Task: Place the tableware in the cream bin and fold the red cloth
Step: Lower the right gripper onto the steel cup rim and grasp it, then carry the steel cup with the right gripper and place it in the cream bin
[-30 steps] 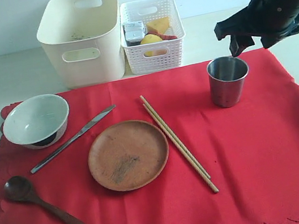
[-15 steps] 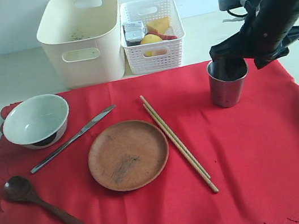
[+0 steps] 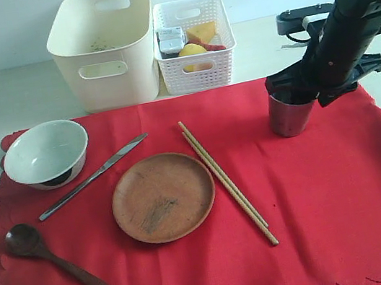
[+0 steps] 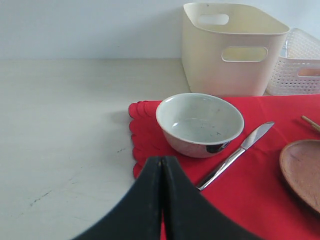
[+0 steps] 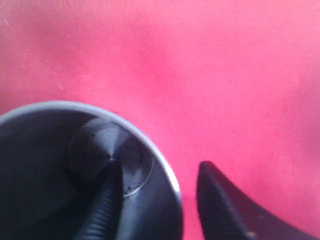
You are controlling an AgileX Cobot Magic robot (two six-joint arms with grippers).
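The right claw [image 5: 162, 192] hangs, jaws apart, astride the wall of the steel cup [image 3: 289, 119] just beneath it — one finger inside, one outside — so I'd say the pickup is in hand: next, pinch, lift, carry to the cream bin [image 3: 110, 90].

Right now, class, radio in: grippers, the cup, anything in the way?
Right gripper open, straddling cup rim. Left gripper shut near bowl. Cup upright on cloth. Basket stands between cup and bin.

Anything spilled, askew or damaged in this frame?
Nothing spilled or toppled. The steel cup stands upright, right gripper straddling its rim. Only a dark smear on the wooden plate and specks inside the cream bin.
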